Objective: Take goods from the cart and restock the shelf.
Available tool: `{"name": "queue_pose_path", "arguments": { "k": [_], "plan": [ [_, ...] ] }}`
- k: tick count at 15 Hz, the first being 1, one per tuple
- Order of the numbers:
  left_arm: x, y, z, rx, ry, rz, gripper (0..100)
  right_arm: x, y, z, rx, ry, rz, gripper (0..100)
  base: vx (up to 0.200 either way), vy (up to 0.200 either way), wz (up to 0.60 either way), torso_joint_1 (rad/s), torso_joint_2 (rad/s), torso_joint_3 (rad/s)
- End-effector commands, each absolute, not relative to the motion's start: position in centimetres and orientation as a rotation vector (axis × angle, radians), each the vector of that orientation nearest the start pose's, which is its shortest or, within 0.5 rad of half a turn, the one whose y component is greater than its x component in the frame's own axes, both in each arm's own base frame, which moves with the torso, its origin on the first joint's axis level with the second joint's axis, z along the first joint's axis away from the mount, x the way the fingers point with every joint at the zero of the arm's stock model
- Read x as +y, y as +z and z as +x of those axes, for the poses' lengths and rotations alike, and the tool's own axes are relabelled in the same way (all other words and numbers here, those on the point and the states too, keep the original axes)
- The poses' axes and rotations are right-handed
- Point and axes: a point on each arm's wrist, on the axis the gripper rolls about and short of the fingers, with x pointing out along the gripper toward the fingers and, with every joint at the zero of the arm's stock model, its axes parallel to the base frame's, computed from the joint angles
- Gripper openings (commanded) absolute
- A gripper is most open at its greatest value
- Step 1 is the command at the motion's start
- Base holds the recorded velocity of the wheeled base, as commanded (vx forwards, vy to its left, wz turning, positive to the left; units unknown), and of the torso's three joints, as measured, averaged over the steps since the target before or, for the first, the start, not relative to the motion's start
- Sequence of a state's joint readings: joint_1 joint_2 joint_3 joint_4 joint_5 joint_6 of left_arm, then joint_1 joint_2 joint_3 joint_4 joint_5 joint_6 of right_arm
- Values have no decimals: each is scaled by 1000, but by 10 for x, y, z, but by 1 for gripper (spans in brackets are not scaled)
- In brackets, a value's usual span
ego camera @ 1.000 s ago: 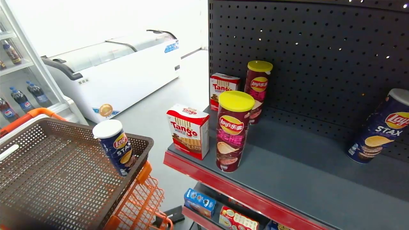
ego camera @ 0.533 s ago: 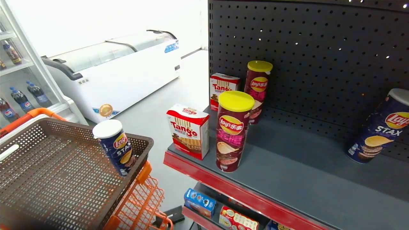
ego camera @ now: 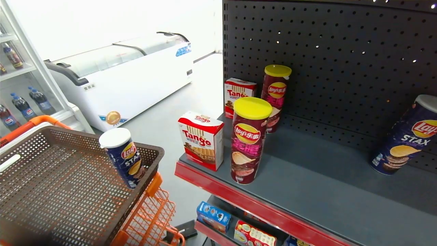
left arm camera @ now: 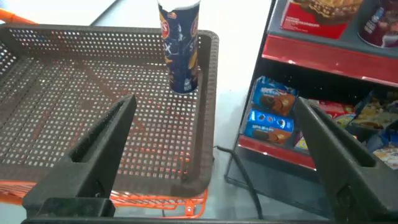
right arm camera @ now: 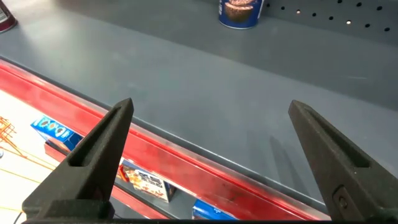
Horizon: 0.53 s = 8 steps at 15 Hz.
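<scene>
Jaws wide on both arms, one blue can in the cart
Left side: the blue can stands upright in the cart's corner nearest the shelf, with the left gripper hovering above the cart, jaws wide apart, empty. On the shelf, a wafer box and a red can sit near the front edge. The right gripper hangs over bare board, jaws spread too, with a second blue can by the back panel.

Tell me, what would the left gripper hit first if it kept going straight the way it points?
The left gripper would probably meet the side wall of the brown perforated plastic basket; the white-lidded blue crisp can stands farther off.
</scene>
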State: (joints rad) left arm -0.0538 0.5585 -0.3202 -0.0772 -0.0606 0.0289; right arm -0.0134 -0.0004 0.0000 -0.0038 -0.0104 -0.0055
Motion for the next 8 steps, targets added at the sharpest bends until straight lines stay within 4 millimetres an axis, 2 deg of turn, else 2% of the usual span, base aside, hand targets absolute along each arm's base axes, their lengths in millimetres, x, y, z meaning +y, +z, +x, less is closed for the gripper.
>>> {"name": "queue_pose_path", "arguments": {
  "k": [1, 2, 3, 4, 6, 8],
  "plan": [
    [5, 187, 107, 283, -11, 2, 100, 0, 76, -23, -5, -25, -6, 100, 0, 0, 0, 0, 0, 0],
    [7, 185, 130, 280, -17, 0, 100, 0, 76, -23, -5, -23, -6, 100, 0, 0, 0, 0, 0, 0],
    [5, 182, 143, 286, -40, 4, 100, 0, 76, -23, -5, -23, -6, 100, 0, 0, 0, 0, 0, 0],
    [5, 182, 143, 286, -40, 4, 100, 0, 76, -23, -5, -23, -6, 100, 0, 0, 0, 0, 0, 0],
    [-2, 166, 188, 280, -82, 12, 100, 0, 76, -23, -5, -25, -6, 100, 0, 0, 0, 0, 0, 0],
    [-2, 158, 206, 260, -81, 15, 100, 0, 76, -23, -5, -25, -6, 100, 0, 0, 0, 0, 0, 0]
  ]
}}
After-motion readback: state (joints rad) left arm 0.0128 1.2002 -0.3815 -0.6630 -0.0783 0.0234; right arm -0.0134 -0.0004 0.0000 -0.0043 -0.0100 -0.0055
